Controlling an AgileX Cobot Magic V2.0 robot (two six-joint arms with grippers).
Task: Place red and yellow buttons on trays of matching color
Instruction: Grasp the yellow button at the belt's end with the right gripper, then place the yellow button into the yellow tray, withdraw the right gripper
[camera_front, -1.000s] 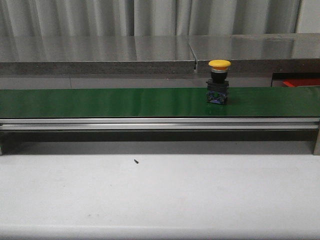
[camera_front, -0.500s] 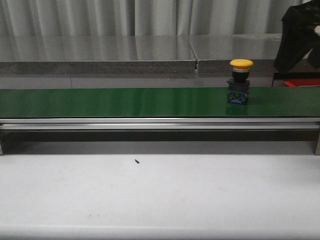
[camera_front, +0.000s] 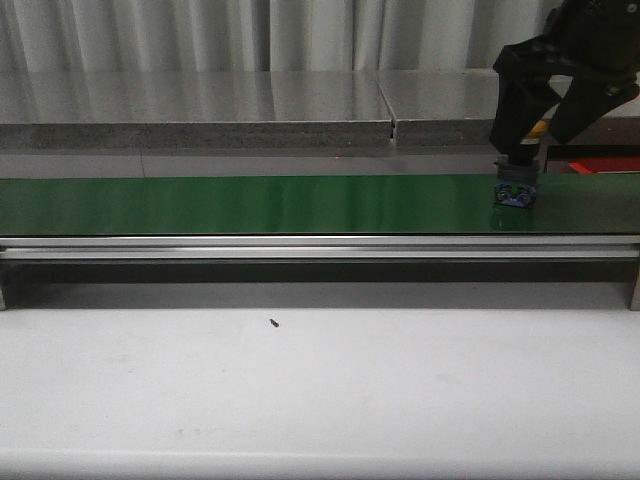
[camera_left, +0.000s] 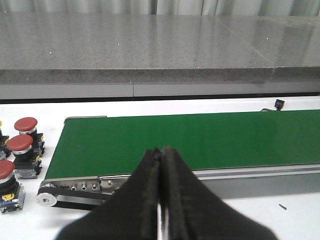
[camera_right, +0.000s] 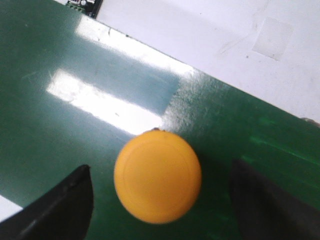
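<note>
A yellow button (camera_right: 157, 176) stands upright on the green belt (camera_right: 60, 125); in the front view only its blue-black base (camera_front: 516, 188) shows clearly, near the belt's right end. My right gripper (camera_front: 532, 148) hangs directly over it, open, with a black finger (camera_right: 72, 200) on either side of the cap and a gap on both sides. Three red buttons (camera_left: 25, 125) stand on the table beside the belt's end roller in the left wrist view. My left gripper (camera_left: 162, 151) is shut and empty above the belt's near rail. A red tray (camera_front: 605, 165) shows behind the belt at far right.
The green conveyor belt (camera_front: 250, 203) runs across the table with an aluminium rail (camera_front: 300, 247) in front. A grey stone ledge (camera_front: 200, 110) rises behind it. A small dark speck (camera_front: 272, 322) lies on the white table (camera_front: 320, 390).
The yellow button has travelled right along the belt. My right gripper has come down from the upper right and now straddles it.
</note>
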